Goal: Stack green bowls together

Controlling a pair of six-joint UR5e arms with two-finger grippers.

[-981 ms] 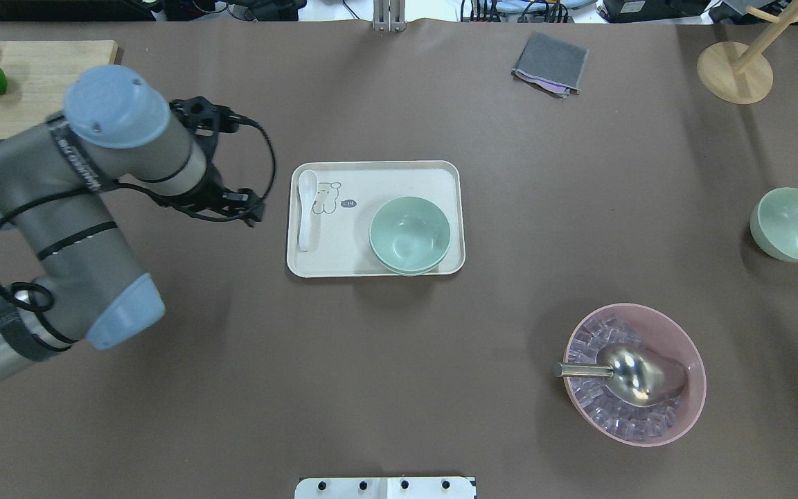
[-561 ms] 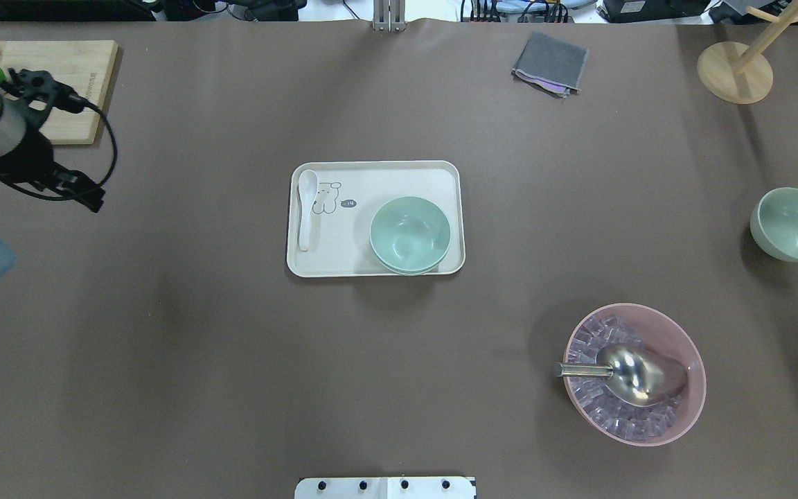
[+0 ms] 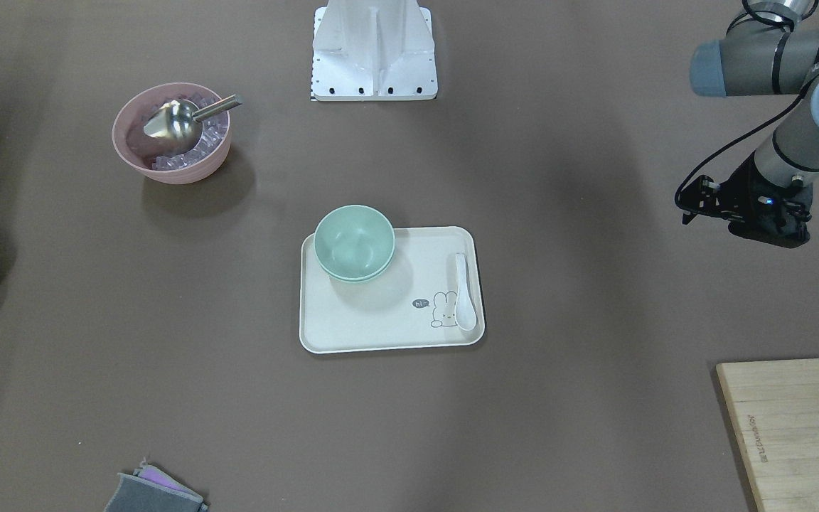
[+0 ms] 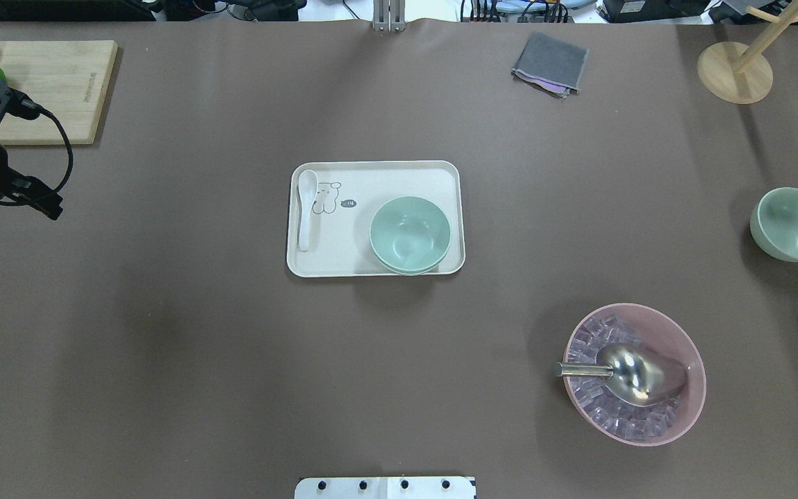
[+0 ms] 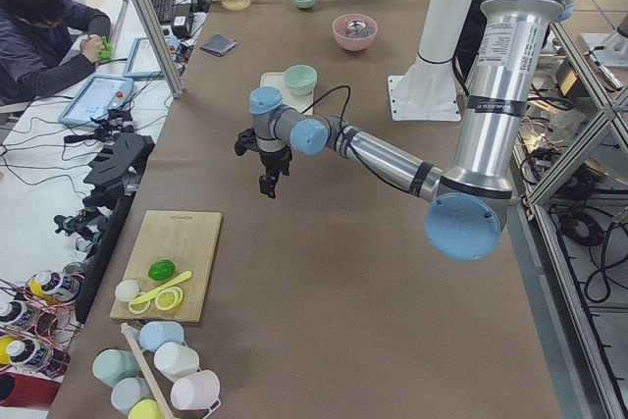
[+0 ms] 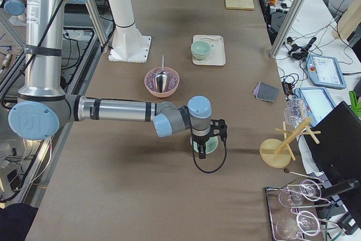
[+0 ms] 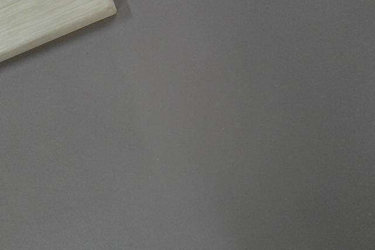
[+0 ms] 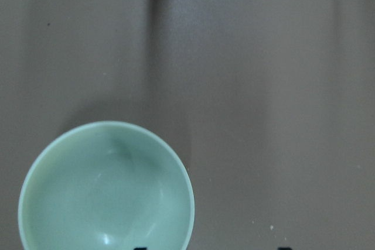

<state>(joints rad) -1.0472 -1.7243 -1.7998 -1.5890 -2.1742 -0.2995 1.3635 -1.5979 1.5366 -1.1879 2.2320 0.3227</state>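
Two green bowls [image 4: 409, 234] sit nested in the right end of a cream tray [image 4: 343, 260]; the stack also shows in the front view [image 3: 353, 242]. A third green bowl [image 4: 794, 223] stands alone on the table near its right edge. My right gripper [image 6: 202, 146] hangs over this bowl [image 8: 105, 188]. Only its fingertips [image 8: 138, 248] peek in at the bottom of the right wrist view, wide apart, one inside the rim and one outside. My left gripper [image 3: 768, 226] hovers empty over bare table far left of the tray; it is open.
A white spoon [image 4: 307, 208] lies in the tray's left end. A pink bowl [image 4: 634, 374] holds ice and a metal scoop. A wooden cutting board [image 4: 46, 90] with fruit, a grey cloth [image 4: 550, 64] and a wooden stand [image 4: 735, 73] line the far side.
My left arm has swung away from beside the tray to the table's left edge. The right gripper's tip at the lone bowl's rim has left the overhead view. The bowls have not moved.
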